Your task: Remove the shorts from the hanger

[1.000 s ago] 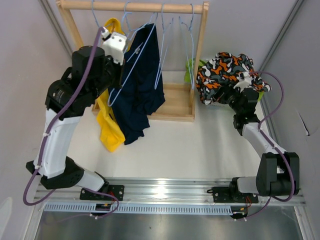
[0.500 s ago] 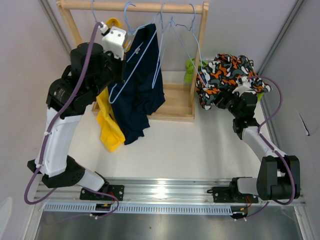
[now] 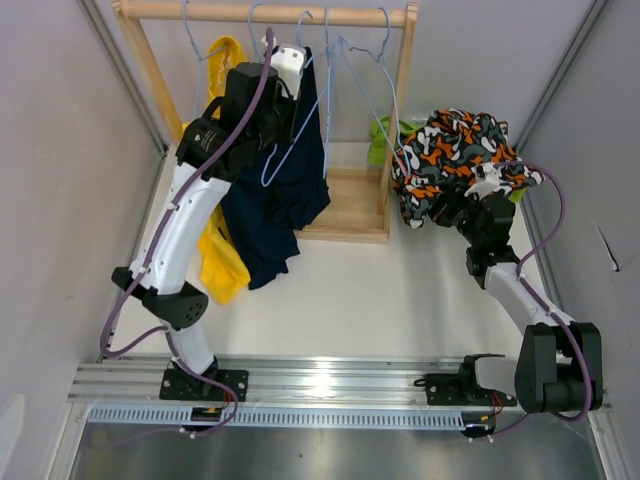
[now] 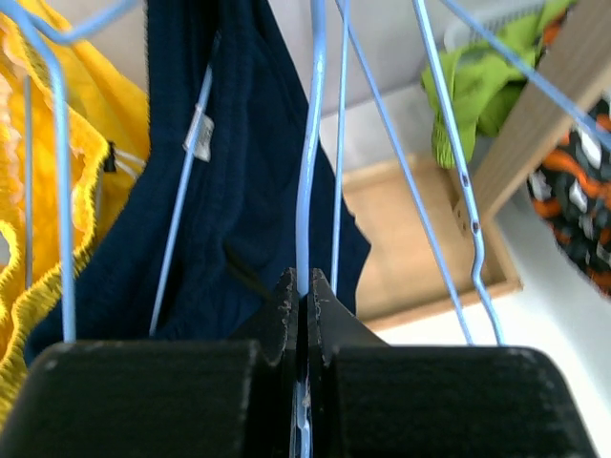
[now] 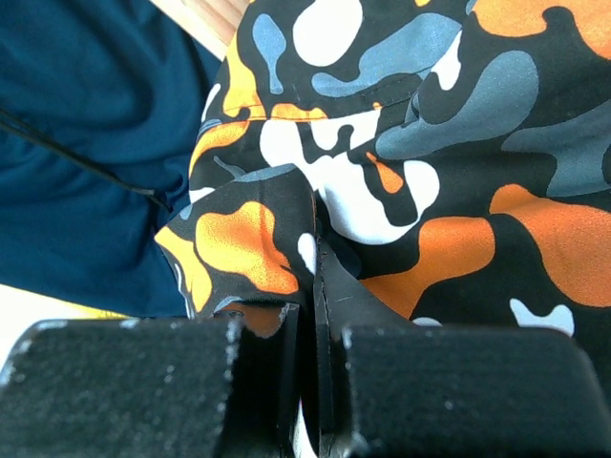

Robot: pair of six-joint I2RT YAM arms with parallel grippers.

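Midway, apparently: pinching a thin pale-blue wire hanger [image 4: 307,172] on the wooden rack [image 3: 270,13] in the tightly closed left gripper [image 4: 304,286], clamping the soft orange-black-white patterned shorts [image 5: 430,143] right of the rack in the closed right gripper [image 5: 310,239], likely next needing the dark navy fabric shorts [image 4: 248,143] slid free.

My white counter [image 3: 400,290] is carrying the wooden rack [image 3: 352,218], and lime green shorts [image 3: 381,133] are lying beside its right post.
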